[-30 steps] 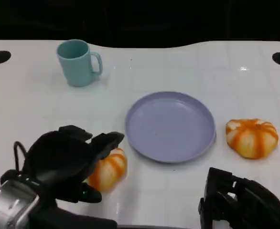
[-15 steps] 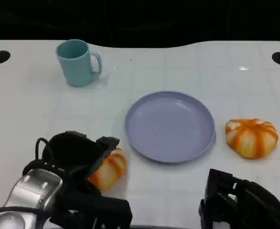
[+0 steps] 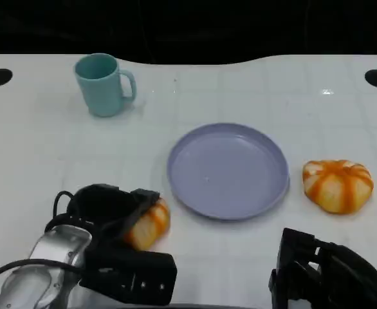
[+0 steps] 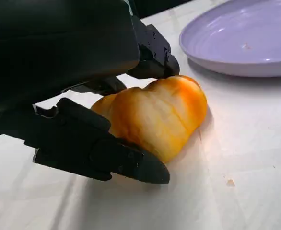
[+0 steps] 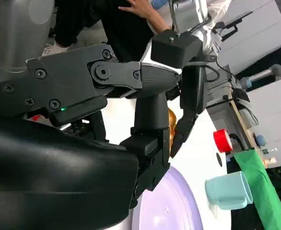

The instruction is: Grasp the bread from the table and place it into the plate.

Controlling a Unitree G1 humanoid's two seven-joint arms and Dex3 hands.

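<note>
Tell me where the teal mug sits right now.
In the head view the teal mug stands upright at the table's far left, apart from the purple plate, handle toward the plate's side.

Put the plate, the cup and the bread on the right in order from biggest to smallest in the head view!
1. Purple plate, clearly biggest.
2 and 3. Right bread and teal cup look about alike; the cup sits farther away, so unsure.
</note>
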